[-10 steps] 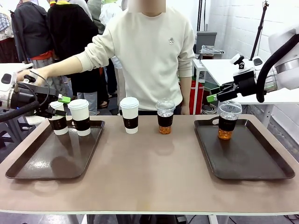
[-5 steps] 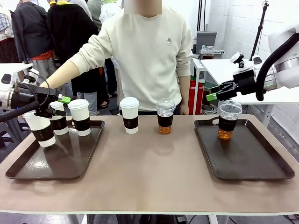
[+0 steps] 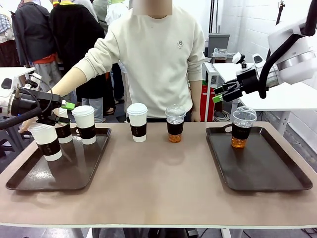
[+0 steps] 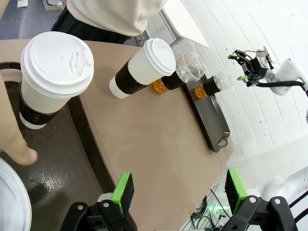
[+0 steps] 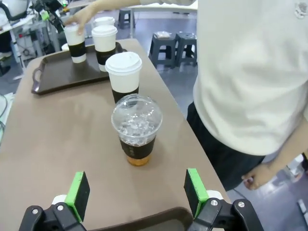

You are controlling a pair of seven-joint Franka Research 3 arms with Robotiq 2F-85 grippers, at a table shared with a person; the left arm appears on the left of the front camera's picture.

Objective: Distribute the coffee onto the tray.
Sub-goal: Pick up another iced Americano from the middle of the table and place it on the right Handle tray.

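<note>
Right pincer (image 3: 216,95) gaped wide and empty, pointed at the dome-lidded cup (image 3: 175,125) beside the right-hand tray (image 3: 262,171), probably next up.

Occlusions and edge crops around both trays.
Front view: half-hidden back paper cup (image 3: 66,133) behind near cup (image 3: 49,146) and left gripper (image 3: 64,112); person's hand (image 3: 23,126) partly covered by that gripper and near cup, fingertips showing just left of the cup. Left wrist view: white lid (image 4: 10,197) cropped at bottom-left corner, cup body below unseen. Right wrist view: tray rim (image 5: 144,220) cut off by bottom edge.
</note>
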